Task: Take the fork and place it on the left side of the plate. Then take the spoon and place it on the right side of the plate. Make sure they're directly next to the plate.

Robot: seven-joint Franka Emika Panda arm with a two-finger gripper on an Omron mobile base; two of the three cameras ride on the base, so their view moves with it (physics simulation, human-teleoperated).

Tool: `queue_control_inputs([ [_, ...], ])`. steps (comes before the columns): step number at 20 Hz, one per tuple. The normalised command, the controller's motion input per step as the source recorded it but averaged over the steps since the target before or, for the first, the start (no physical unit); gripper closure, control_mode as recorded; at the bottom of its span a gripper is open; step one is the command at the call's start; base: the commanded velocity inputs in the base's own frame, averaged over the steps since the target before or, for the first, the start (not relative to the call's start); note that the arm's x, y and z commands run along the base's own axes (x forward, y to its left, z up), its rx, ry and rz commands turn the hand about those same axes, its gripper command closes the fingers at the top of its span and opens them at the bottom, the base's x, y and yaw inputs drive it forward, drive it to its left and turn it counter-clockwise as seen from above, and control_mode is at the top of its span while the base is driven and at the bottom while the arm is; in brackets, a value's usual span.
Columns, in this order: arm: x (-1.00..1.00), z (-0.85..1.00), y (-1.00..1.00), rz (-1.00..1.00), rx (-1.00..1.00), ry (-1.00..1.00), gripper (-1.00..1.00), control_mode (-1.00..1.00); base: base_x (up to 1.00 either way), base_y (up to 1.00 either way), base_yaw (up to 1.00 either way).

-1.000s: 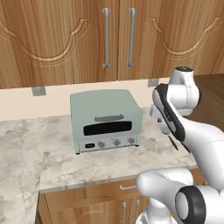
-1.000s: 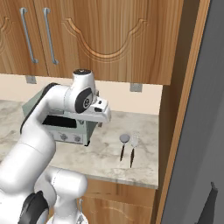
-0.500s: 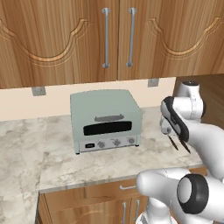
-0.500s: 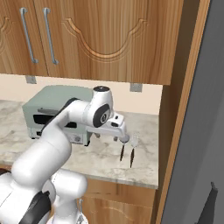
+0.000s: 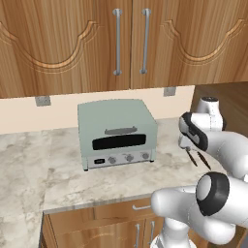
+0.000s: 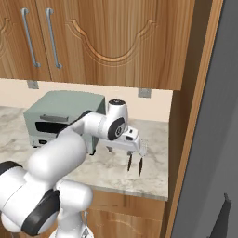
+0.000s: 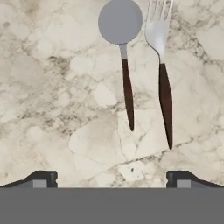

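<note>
Left to right along the marble counter (image 5: 72, 179): a pale green toaster oven (image 5: 117, 133) stands toward the back wall, under wooden wall cabinets (image 5: 116, 43) with two vertical bar handles; to its right the white arm reaches across, and past the oven's right end lie the spoon (image 7: 122, 57) and the fork (image 7: 161, 74). Compared with one second ago, the arm has swung rightward: in the right base view the hand was then in front of the oven, well short of the cutlery, and half a second ago it was nearing them; now the pincer (image 6: 124, 149) hangs near the two dark handles (image 6: 135, 165), not yet over them. In the left base view the wrist has likewise moved from beside the oven's right edge to a spot further right, with the dark handles (image 5: 197, 159) showing just below it. Oven, cutlery and counter sit where they were; the base views have not shifted. In the hand view the spoon lies left and the fork right, side by side and near parallel, close but apart, both flat on the marble with metal heads toward the top of that view and brown handles pointing down toward the fingertips (image 7: 41, 178). The pincer (image 7: 111, 179) is spread wide and empty, its two tips standing at either side of the view, above the counter, touching neither utensil. The fork handle ends nearer the right tip.
</note>
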Motion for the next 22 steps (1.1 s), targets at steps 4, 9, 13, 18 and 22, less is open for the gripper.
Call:
queue_control_inputs([
  [4, 0.16, -0.27, -0.05, 0.05, 0.00, 0.00, -1.00, -1.00, 0.00, 0.00, 0.00],
  [9, 0.19, -0.26, -0.09, 0.06, 0.00, 0.00, -1.00, -1.00, 0.00, 0.00, 0.00],
  [13, 0.27, -0.18, -0.11, 0.07, 0.00, 0.00, -1.00, -1.00, 0.00, 0.00, 0.00],
  [18, 0.32, -0.22, -0.05, 0.05, 0.00, 0.00, -1.00, -1.00, 0.00, 0.00, 0.00],
  [22, 0.32, -0.25, -0.05, 0.04, 0.00, 0.00, -1.00, -1.00, 0.00, 0.00, 0.00],
])
